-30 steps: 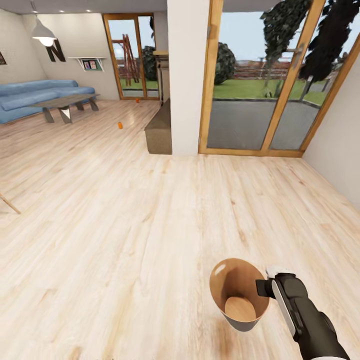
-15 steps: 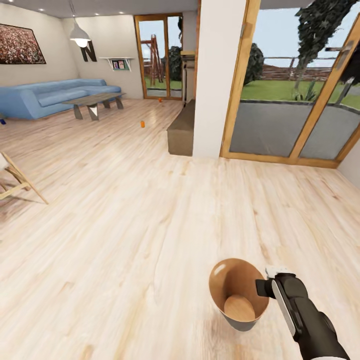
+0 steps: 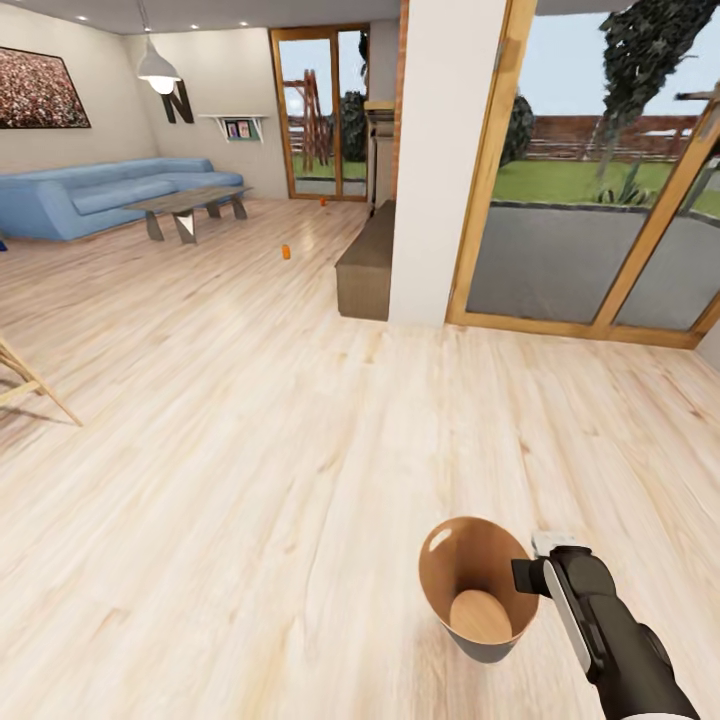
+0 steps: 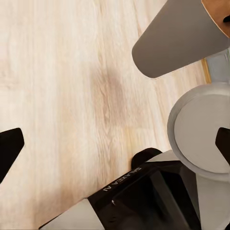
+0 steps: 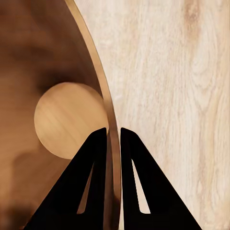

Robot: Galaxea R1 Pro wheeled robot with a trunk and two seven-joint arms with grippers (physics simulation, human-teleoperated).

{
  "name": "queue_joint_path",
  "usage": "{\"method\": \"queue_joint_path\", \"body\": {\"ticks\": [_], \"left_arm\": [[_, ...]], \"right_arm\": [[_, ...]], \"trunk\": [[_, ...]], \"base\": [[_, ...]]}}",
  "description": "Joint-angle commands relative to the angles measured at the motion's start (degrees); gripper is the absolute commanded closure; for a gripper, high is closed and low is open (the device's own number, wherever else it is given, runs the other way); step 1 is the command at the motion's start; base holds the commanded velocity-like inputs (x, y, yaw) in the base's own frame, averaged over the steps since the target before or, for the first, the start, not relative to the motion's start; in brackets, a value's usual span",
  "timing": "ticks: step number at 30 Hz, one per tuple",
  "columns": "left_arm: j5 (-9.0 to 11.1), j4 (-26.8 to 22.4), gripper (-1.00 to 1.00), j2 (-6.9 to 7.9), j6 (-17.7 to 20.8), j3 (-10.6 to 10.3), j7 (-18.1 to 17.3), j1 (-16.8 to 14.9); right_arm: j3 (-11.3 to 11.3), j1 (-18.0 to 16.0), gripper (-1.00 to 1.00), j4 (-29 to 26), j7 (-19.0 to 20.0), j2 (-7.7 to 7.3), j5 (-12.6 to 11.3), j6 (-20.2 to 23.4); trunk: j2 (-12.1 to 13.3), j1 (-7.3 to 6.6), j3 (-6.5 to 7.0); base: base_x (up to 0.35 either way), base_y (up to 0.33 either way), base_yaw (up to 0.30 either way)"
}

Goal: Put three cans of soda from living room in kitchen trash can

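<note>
Head view first: you are carrying the tash can [image 3: 478, 590] at the near right of the picture, and your right gripper [image 3: 527, 577] pinches its rim on the right-hand side. You see it as a round, tapered wastebasket, wide at the mouth and narrow at the base, with a grey outer wall, a thin copper-brown rim and a brown inside that ends in a lighter round bottom. It tilts a little, mouth up and toward you, over the light wood floor [image 3: 250, 450].

Your right wrist view confirms the grip: the two black fingers [image 5: 86, 182] are drawn close together with the copper rim running up between them, one finger inside the basket and one outside. The round bottom sits just beside the inner finger, with nothing lying in the basket.

Your left wrist view looks down at the grey outside of the basket [image 4: 179, 43] above the floor, next to a pale round part of the robot's body [image 4: 201, 129]. Of your left gripper [image 4: 117, 143] only two dark fingertips show at opposite edges of that picture, so it stands wide apart and grasps nothing.

Far across the floor you can see two small orange cans: one can of soda [image 3: 286, 251] stands on the floor to the right of the low grey coffee table, the other [image 3: 322, 200] farther off near the glass door. The blue sofa [image 3: 90, 195] runs along the far left.
</note>
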Motion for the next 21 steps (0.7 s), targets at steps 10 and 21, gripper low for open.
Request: {"method": "queue_joint_path", "body": {"ticks": [10, 21], "left_arm": [[0.0, 0.0, -1.0, 0.0, 0.0, 0.0, -0.05, 0.03], [0.0, 0.0, -1.0, 0.0, 0.0, 0.0, -0.06, -0.01]], "right_arm": [[0.0, -0.01, 1.0, -0.01, 0.32, 0.01, -0.69, -0.04], [0.0, -0.03, 1.0, -0.01, 0.32, 0.01, -0.69, -0.04]], "trunk": [[0.0, 0.0, 0.0], [0.0, 0.0, 0.0]], "base": [[0.347, 0.0, 0.03], [0.347, 0.0, 0.229]]}}
